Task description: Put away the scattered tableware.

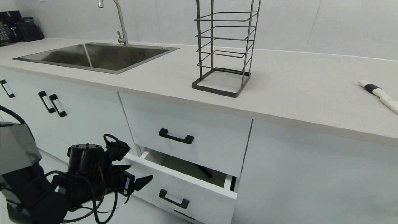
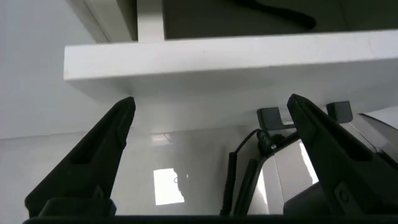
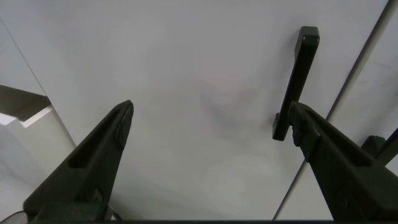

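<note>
From the head, my left pincer (image 1: 138,183) hangs low beside the part-open lower drawer (image 1: 199,189), where a dark utensil (image 1: 203,170) lies, while a white-handled utensil (image 1: 379,93) rests at the worktop's (image 1: 295,90) right edge. At the left wrist, its fingers stand wide apart, empty, close before the drawer's white front. At the right wrist, my right pincer (image 3: 211,124) is spread too, holding nothing, facing a white cabinet front (image 3: 199,74) with a black handle (image 3: 297,81).

On the tabletop (image 1: 295,90): sink (image 1: 102,57) left, wire rack (image 1: 214,92) centre, utensil (image 1: 381,95) right. Below, an object (image 1: 203,171) lies in the lower drawer (image 1: 192,189).
</note>
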Controlling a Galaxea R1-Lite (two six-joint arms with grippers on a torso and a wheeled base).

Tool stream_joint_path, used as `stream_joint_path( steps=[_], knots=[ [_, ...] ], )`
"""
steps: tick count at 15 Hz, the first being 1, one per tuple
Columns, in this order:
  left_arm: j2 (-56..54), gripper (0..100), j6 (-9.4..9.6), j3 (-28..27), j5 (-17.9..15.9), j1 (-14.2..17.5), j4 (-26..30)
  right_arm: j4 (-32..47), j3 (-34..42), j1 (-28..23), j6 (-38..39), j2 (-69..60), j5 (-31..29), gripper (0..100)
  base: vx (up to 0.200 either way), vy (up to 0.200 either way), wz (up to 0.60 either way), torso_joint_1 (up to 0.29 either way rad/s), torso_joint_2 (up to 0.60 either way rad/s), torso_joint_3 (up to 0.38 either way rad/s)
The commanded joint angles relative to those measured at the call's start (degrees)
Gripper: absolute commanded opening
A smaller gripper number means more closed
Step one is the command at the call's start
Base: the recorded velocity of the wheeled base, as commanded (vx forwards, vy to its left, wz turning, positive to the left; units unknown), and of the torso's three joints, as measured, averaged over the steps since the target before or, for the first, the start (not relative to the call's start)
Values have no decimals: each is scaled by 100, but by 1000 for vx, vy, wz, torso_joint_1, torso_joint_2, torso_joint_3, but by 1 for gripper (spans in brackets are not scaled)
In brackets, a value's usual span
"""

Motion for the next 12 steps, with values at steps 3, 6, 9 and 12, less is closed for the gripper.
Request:
stream_joint_path(
  steps=[3, 6, 9, 12],
  knots=[
    [326, 100, -5, -290, -15, 12, -103, 0, 0, 1, 0, -1, 2, 100, 0, 0, 0, 0, 0, 0],
    [493, 100, -5, -572, -15, 4, -130, 0, 0, 1, 0, 8, 2, 100, 0, 0, 0, 0, 0, 0],
    [695, 100, -14, -853, -24, 4, -253, 0, 0, 1, 0, 8, 2, 100, 0, 0, 0, 0, 0, 0],
    [853, 100, -14, -941, -24, -5, -262, 0, 0, 1, 0, 8, 2, 100, 0, 0, 0, 0, 0, 0]
  ],
)
